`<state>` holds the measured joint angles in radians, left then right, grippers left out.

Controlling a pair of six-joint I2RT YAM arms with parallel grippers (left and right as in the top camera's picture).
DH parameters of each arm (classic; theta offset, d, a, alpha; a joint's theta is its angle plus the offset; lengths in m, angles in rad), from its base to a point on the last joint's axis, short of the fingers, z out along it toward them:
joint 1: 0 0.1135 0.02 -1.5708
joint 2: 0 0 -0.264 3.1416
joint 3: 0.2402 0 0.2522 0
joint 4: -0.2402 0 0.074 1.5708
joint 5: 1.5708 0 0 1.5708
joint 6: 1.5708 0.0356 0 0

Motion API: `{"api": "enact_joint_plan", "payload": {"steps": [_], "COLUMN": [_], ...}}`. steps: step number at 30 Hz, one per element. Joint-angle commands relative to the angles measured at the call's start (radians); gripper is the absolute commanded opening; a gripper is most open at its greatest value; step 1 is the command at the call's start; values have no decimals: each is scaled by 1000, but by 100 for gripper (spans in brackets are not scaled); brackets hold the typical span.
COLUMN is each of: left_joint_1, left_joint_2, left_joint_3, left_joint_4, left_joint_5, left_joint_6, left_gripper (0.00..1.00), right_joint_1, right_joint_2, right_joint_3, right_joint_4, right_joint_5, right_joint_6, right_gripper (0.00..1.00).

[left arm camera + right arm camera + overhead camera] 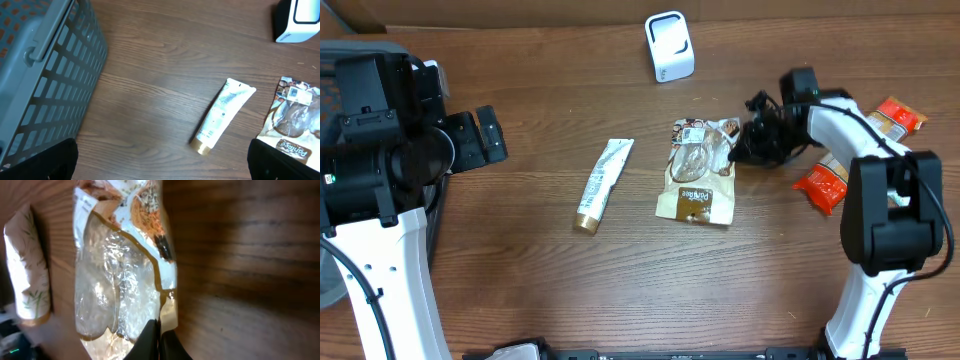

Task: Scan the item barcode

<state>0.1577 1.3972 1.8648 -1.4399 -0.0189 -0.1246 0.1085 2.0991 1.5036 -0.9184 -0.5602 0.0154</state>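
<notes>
**Right claw pinches the snack bag by its edge**

We see the snack bag (698,172) lying flat around the middle of the worktop (540,290), a little toward its right edge. The white scanner (669,46) stands apart from it, near the back edge. The right claw (159,332) comes in low from the right, and its fingers are pressed together on the bag's thin side seam. We judge that grip sensible: the seam is the one flat strip a narrow pinch can hold without crushing the contents. It should also leave the printed faces uncovered for the scanner.

The left claw (482,140) hangs wide open and holds nothing. It sits near the left edge beside the grey basket (45,70), well clear of the work. A white tube (603,186) lies just left of the bag, and orange packets (822,186) sit near the right edge. We take the next step to be lifting the bag, which has not left the worktop.
</notes>
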Motion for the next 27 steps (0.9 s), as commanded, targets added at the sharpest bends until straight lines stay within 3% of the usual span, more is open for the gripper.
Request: {"api": "enact_joint_plan", "payload": {"steps": [1,9,20,27], "left_joint_1": [4,4,4,4], "left_joint_2": [3,3,3,3], "left_joint_3": [-2,-2,-2,-2], "left_joint_4": [3,3,3,4], "left_joint_5": [9,9,9,9], "left_joint_6": [-7,-7,-6,-7], "left_gripper": [100,99,99,100], "right_joint_1": [84,185,195,238], "right_joint_2": [-57,-32,-21,14], "right_joint_3": [75,72,72,66], "right_joint_4": [-40,28,82,108], "right_joint_5": [134,121,-30,-29], "right_joint_6": [-6,92,93,115], "right_gripper": [4,4,4,4]}}
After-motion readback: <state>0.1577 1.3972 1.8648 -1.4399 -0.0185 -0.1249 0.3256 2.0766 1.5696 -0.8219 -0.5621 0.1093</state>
